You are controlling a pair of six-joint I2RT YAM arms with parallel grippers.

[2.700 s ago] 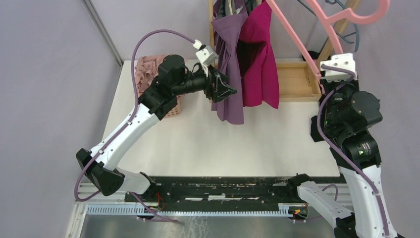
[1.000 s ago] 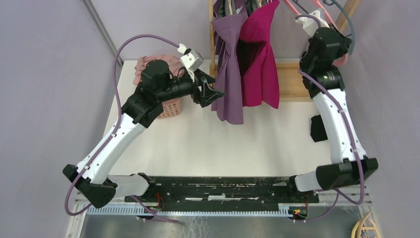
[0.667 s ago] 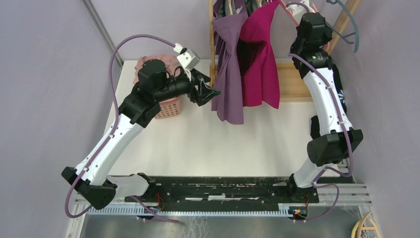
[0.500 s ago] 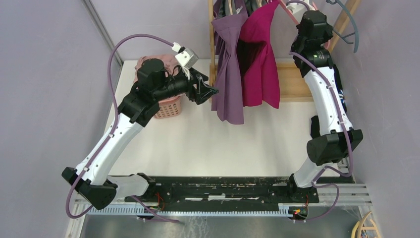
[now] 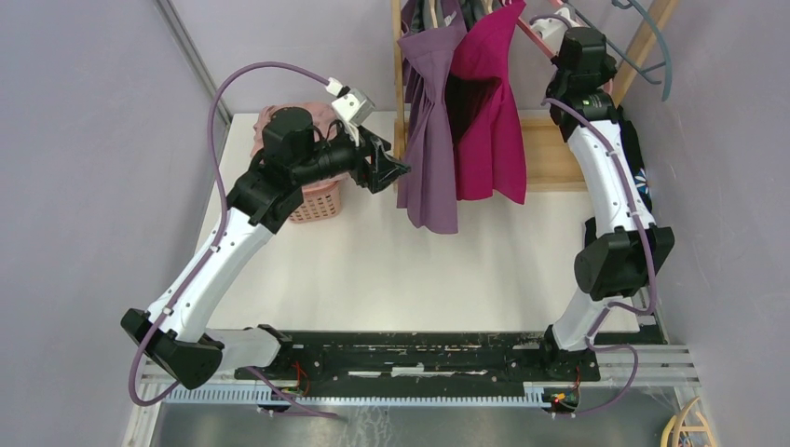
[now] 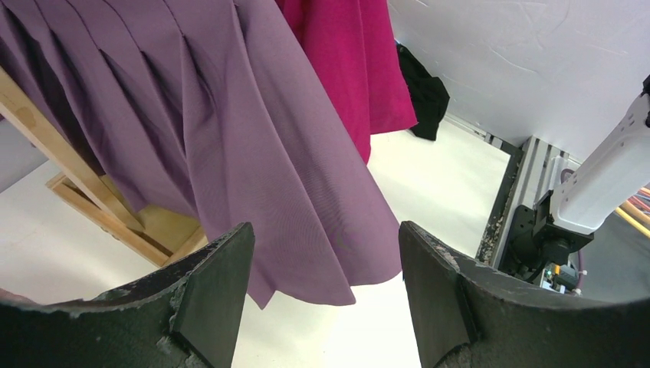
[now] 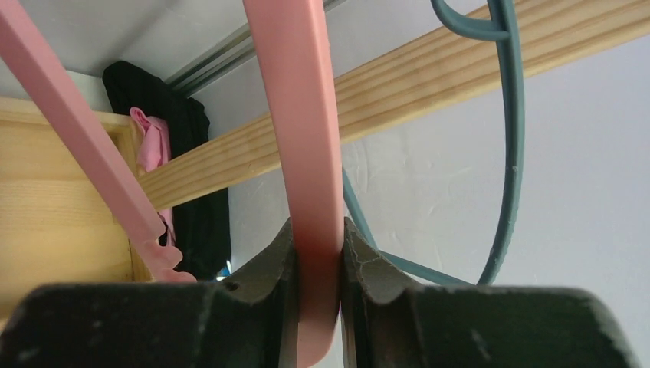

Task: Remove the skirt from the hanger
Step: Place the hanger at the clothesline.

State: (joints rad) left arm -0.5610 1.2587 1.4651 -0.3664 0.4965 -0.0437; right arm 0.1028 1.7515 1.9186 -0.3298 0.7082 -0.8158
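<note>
**A:** Since the overhead view comes first, where does the skirt hang?

**B:** At the middle of the tabletop's far edge. The purple pleated fabric skirt [image 5: 429, 149] hangs on the pale wooden rack [image 5: 550, 154]. The magenta fabric skirt [image 5: 489, 130] touches it on the right. Both drop over the white tabletop [image 5: 401, 261].

**A:** And the left gripper?

**B:** The left gripper [image 5: 393, 169] is just beside the purple skirt's left edge, its jaws spread and holding nothing. Behind that arm, a pink woven basket [image 5: 317, 200] stands at the far left corner. The right arm [image 5: 606, 177] reaches up over the far right corner, towards the top of the rack.

**A:** What does the left wrist camera give?

**B:** The black fingers [image 6: 215, 299] are wide apart. The purple skirt's hem hangs in the gap ahead of them, and neither finger touches it. The magenta skirt hangs just behind it.

**A:** And the right wrist camera?

**B:** The right gripper [image 7: 316, 261] is clamped tight on a pink plastic hanger [image 7: 295, 115], one pad pressed on each side of its bar. A thin teal hanger [image 7: 510, 138] curves past the rack's wooden rail behind it.
</note>
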